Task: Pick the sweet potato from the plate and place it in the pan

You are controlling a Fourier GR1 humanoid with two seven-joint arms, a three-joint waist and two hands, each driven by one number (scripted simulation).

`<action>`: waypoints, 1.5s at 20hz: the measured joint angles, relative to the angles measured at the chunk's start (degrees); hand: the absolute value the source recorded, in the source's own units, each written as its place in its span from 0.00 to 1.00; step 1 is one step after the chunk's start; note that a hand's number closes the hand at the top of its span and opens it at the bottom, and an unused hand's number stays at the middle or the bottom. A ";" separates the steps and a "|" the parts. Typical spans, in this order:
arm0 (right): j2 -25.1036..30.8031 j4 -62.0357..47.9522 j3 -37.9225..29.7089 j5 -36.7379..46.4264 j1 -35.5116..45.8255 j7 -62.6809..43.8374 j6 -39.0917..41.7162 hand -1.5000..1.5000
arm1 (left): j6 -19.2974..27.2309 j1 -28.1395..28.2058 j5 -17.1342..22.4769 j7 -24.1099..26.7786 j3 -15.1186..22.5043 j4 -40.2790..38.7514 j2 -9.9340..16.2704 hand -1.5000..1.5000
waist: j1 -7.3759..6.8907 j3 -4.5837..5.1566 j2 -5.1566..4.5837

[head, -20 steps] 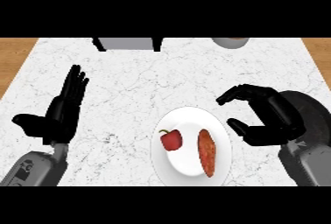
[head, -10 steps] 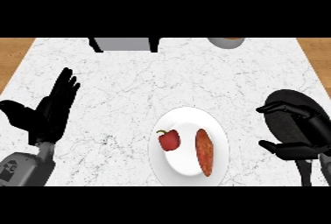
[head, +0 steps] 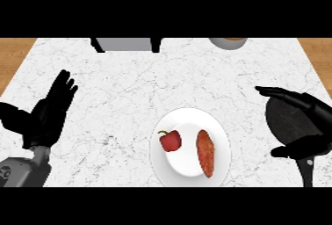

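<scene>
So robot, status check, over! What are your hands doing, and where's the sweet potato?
Both hands open, left hand resting, right hand right of plate. Sweet potato on plate beside red pepper. Nothing blocking it.

— How is the left hand (head: 48, 115) sitting?
— It is resting open at the view's left edge, fingers straight and pointing up, its grey forearm entering from the lower left corner.
— And the right hand (head: 299, 121)?
— It is hovering at the right edge, fingers relaxed and spread leftward, holding nothing.
</scene>
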State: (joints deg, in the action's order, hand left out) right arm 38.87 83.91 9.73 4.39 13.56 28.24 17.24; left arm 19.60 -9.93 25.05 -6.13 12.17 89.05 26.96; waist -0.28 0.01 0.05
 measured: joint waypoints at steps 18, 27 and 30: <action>-1.41 6.61 19.68 21.75 13.06 -24.14 16.22 0.00 | -1.68 1.32 -2.21 -0.90 -1.56 0.97 -1.82 0.50 | -0.27 0.03 -0.02; -2.80 15.21 23.56 32.93 9.98 -29.69 18.82 0.00 | -2.89 1.05 -3.86 -2.41 -3.82 1.29 -3.05 0.50 | 0.34 0.00 0.05; -4.19 18.14 23.84 36.23 8.69 -32.17 19.57 0.00 | -4.04 0.90 -4.18 -2.75 -5.21 1.01 -3.10 0.50 | 0.35 -0.01 0.05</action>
State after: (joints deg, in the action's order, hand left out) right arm 34.67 102.05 33.57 40.62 22.25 -3.93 36.81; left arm 15.56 -9.03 20.87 -8.88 6.96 90.06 23.85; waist 0.07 0.01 0.09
